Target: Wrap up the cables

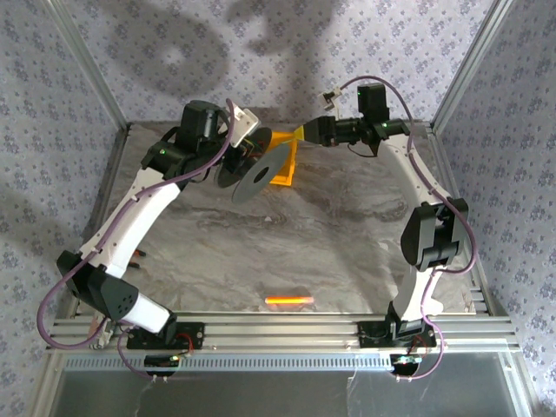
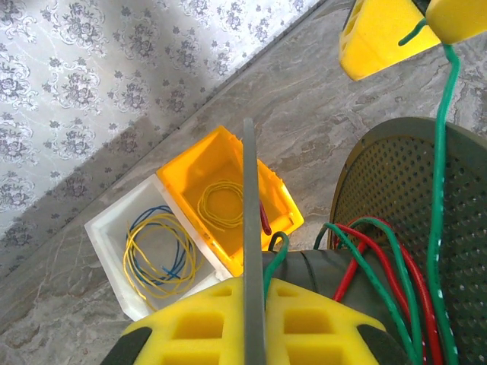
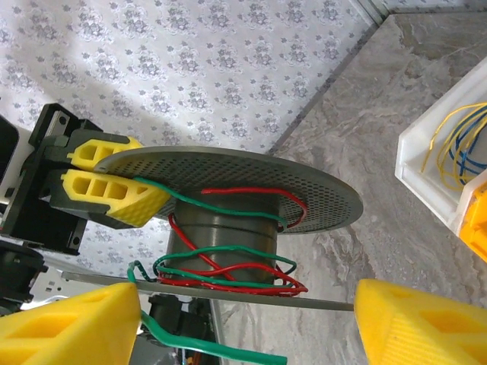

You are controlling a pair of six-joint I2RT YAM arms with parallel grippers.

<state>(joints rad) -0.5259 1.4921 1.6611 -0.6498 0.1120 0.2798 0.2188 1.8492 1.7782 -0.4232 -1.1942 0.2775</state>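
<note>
Already wound: you have about 3 slack turns of green cable [image 2: 437, 190] on the spool [image 3: 221, 236] hub, mixed with red wire [image 3: 243, 192].
Cable location: on the hub, held above the table [image 1: 261, 252] toward 11 o'clock; the free tail exits at 7 o'clock in the right wrist view.
Left gripper [image 3: 114, 179]: pads pinching the spool's perforated flange.
Right gripper [image 3: 247, 304]: fingers spread wide, 1 beside the tail, not clamping it.
Remaining: judged unfinished; you have the tail to wind and the slack to tighten.
</note>
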